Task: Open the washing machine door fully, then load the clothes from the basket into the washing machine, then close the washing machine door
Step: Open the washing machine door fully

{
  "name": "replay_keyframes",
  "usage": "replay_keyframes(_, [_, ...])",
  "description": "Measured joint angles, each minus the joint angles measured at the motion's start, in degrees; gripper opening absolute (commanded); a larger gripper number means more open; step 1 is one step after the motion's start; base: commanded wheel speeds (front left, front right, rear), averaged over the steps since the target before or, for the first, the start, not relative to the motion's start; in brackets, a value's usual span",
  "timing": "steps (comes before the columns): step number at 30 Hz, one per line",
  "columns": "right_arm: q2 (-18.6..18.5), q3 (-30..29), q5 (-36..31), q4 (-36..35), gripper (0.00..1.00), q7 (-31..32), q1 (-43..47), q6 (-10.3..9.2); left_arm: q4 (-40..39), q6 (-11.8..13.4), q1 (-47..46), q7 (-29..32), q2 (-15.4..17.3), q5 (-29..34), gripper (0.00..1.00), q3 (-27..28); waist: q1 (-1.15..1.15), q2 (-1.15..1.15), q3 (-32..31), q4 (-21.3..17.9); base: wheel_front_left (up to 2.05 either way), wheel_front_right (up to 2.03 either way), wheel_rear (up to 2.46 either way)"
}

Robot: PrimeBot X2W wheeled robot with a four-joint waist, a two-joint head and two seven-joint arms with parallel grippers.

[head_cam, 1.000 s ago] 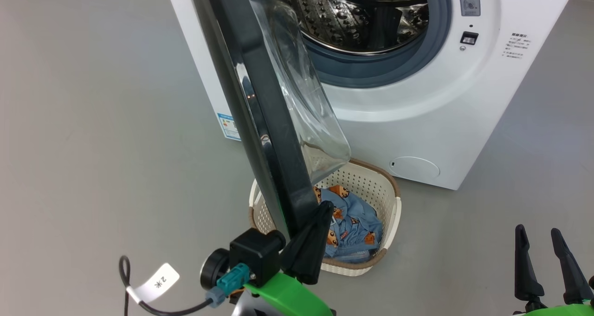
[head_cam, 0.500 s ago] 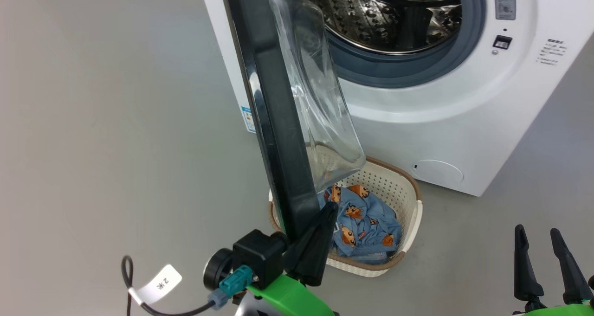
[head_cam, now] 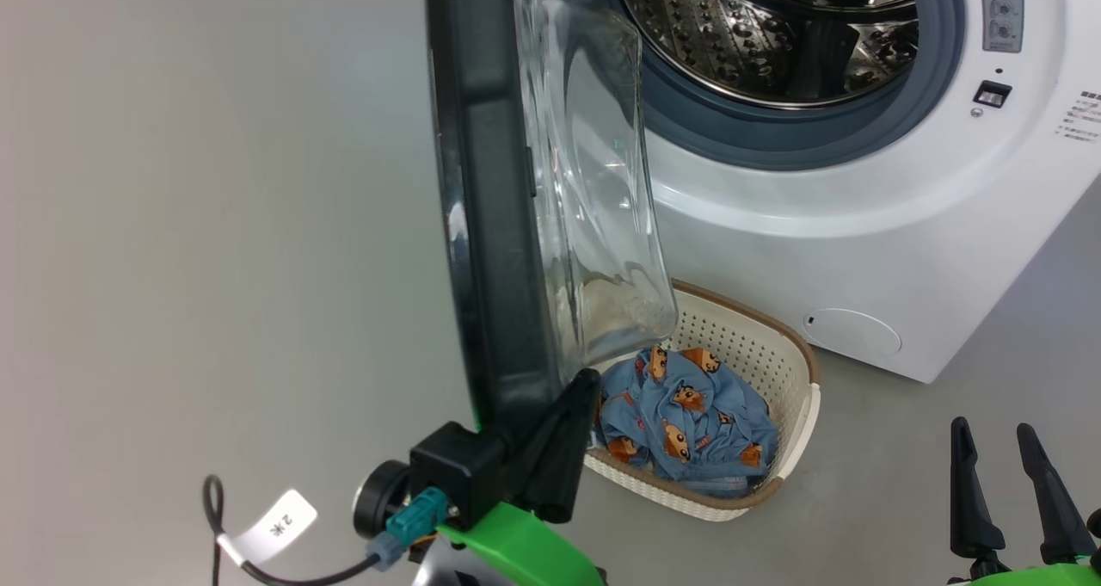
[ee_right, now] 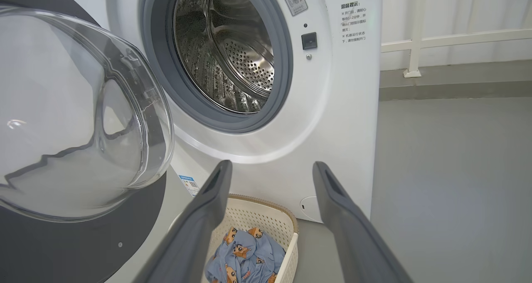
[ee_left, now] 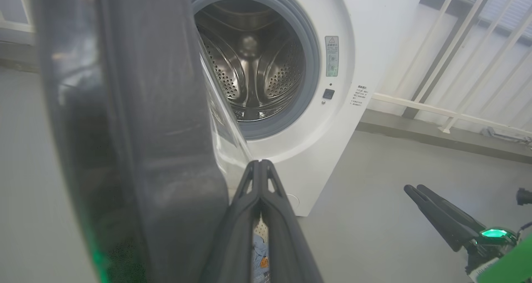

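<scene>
The washing machine [head_cam: 860, 250] stands with its steel drum [head_cam: 774, 27] exposed. The washing machine door [head_cam: 486, 225] is swung out, seen edge-on, its clear glass bowl [head_cam: 593, 207] facing the drum. My left gripper [head_cam: 585, 379] is shut, its fingers lying against the inner side of the door's black rim [ee_left: 124, 129] at its lower edge. Below the door sits the basket [head_cam: 800, 371], holding the clothes [head_cam: 688, 414], a light blue garment with orange prints. My right gripper [head_cam: 993, 431] hangs open and holds nothing, to the right of the basket [ee_right: 266, 216].
Grey floor surrounds the machine. A white railing [ee_left: 436, 108] and a low kerb run behind it on the right. A cable with a white tag [head_cam: 275, 517] hangs from my left wrist. A small blue label [ee_right: 189, 184] sits low on the machine's side.
The camera has turned, so the machine and basket sit further right in the picture. The door has swung a little wider with my shut left gripper against it. My right gripper has moved a little.
</scene>
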Motion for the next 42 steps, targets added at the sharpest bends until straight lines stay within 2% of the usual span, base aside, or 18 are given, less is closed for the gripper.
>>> replay_keyframes(16, [-0.14, 1.63, -0.25, 0.8, 1.0, -0.01, -1.26, 0.0, 0.19, 3.48, 0.06, -1.16, 3.04, -0.01, 0.0, 5.79, 0.0, 0.0, 0.16, 2.04, 0.0, 0.0, 0.0])
replay_keyframes(26, [-2.16, 4.6, -0.25, 2.9, 1.0, 0.0, -3.82, 0.0, 0.33, 5.69, 0.15, -3.28, 3.91, -0.12, 0.0, 9.81, 0.0, 0.0, 0.88, 2.63, 0.0, 0.0, 0.0])
replay_keyframes(42, [-4.78, 7.44, -0.16, 4.88, 1.0, 0.0, -6.84, 0.0, 3.03, 6.99, 0.71, -6.65, 4.15, -1.26, 0.0, 13.93, 0.0, 0.0, 2.41, 3.09, -0.01, -0.01, -0.01])
